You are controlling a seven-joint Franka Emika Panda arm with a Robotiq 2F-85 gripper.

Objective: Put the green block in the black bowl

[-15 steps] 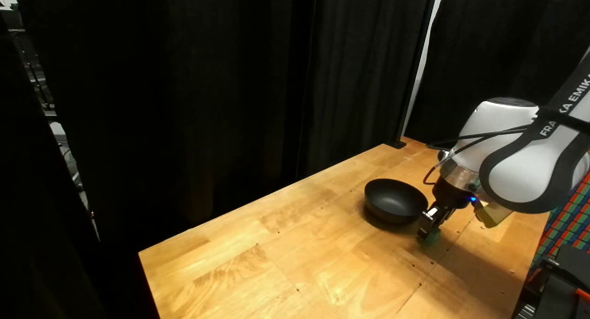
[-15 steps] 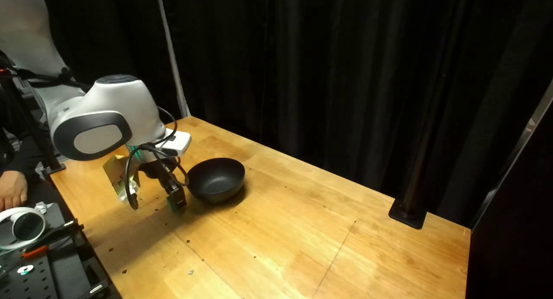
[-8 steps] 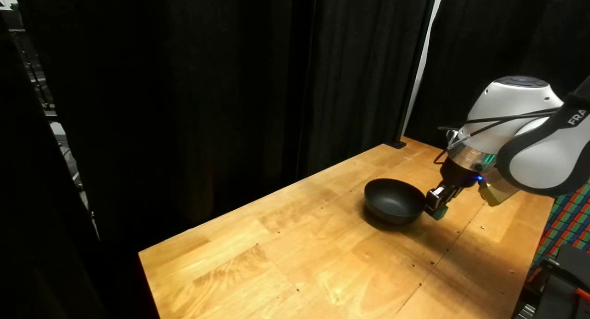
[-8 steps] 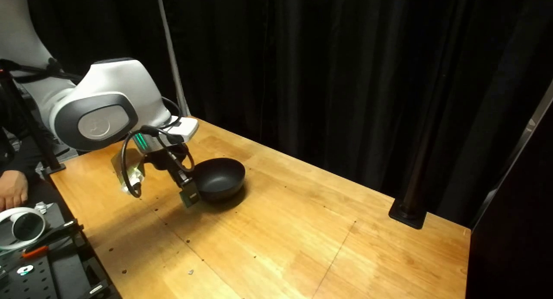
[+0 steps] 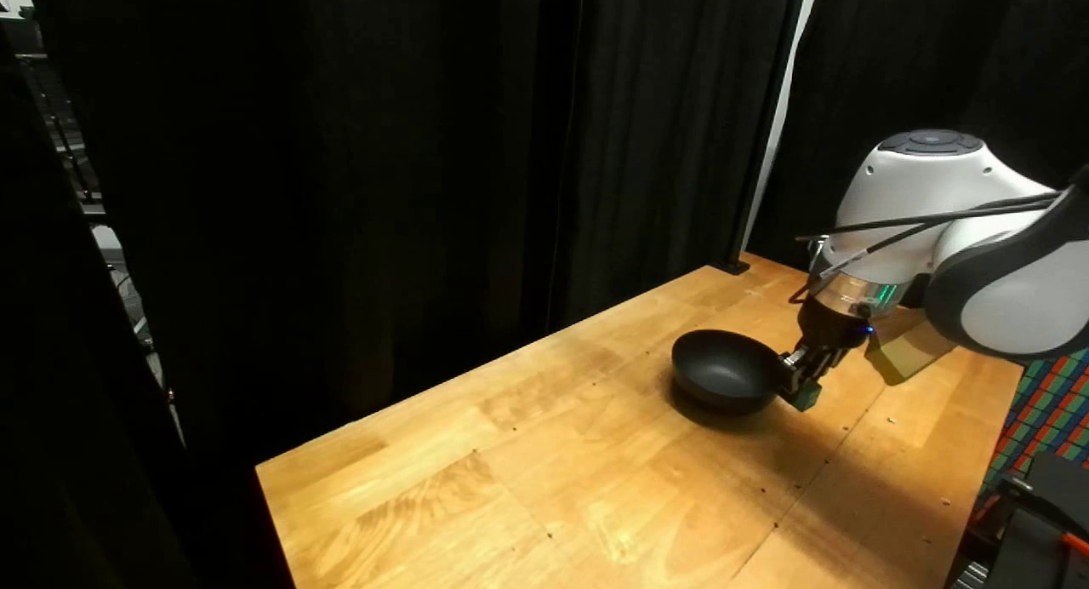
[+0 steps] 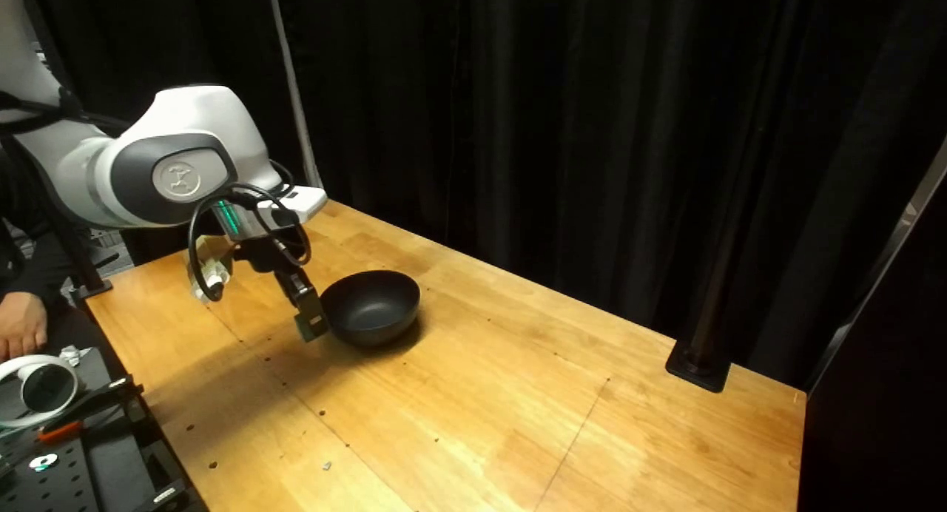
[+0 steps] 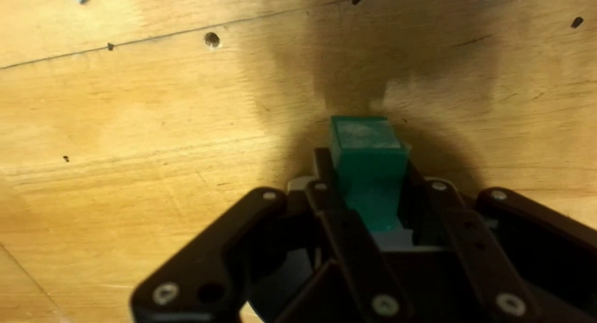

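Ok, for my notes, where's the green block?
Clamped in the hand in the wrist view, the green block is just right of the black bowl in an exterior view.

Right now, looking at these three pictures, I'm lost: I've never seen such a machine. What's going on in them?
The white and black machine is a robot arm, with a two-fingered gripper at its end. Two pictures come from outside the robot, looking at the scene from different places; the close-up, the wrist view, is taken from the arm itself. On the wooden table stands a round black bowl, and a tiny grey scrap lies there too. The gripper is closed on a small green block, held above the table beside the bowl, not yet in it. The job is to put that block in the bowl.
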